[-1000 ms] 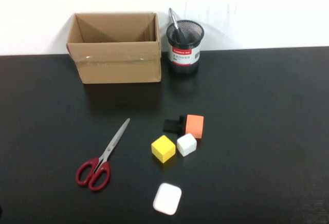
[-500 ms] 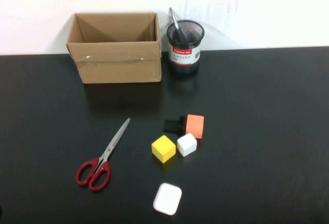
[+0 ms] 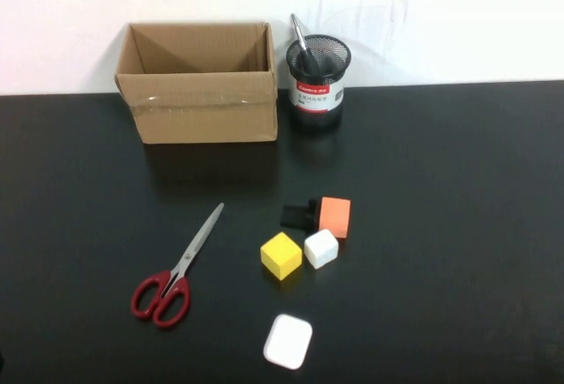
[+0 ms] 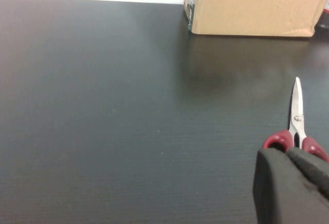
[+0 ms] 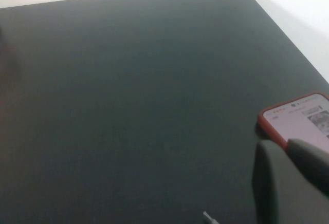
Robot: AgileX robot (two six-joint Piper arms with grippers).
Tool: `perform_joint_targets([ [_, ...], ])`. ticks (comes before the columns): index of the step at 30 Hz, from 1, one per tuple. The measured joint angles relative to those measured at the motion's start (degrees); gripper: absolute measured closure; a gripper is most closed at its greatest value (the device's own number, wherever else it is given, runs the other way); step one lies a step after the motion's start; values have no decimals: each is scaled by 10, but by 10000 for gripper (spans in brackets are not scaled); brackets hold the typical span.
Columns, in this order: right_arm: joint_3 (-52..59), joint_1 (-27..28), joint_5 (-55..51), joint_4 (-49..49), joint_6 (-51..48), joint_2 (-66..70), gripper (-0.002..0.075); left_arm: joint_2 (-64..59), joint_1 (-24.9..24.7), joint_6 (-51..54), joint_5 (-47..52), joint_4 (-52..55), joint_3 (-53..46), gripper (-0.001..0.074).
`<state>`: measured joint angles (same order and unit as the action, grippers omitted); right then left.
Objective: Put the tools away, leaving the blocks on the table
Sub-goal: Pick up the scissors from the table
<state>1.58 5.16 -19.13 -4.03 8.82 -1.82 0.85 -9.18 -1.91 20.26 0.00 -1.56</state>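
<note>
Left gripper (image 4: 295, 175): sitting closed, gripping nothing, above the table (image 3: 458, 181).
Right gripper (image 5: 293, 175): sitting closed, empty.
Scissors (image 3: 174, 271): lying at 8 o'clock from the blocks (image 3: 310, 234).

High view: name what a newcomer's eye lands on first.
The red-handled scissors lie alone, front left on the black table, closed blades pointing toward the open cardboard box at the back. Mid-table, the yellow cube and orange block stand out. Neither gripper shows here.
</note>
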Motion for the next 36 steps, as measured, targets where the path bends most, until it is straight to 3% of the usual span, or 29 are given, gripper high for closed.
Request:
perform_joint_targets([
  [30, 0, -1, 0, 1, 0, 2, 733, 0, 0, 0, -4, -4, 0, 739],
  [33, 0, -1, 0, 1, 0, 2, 733, 0, 0, -3, -42, -16, 0, 739],
  [36, 0, -1, 0, 1, 0, 2, 733, 0, 0, -9, -143, -27, 0, 739],
])
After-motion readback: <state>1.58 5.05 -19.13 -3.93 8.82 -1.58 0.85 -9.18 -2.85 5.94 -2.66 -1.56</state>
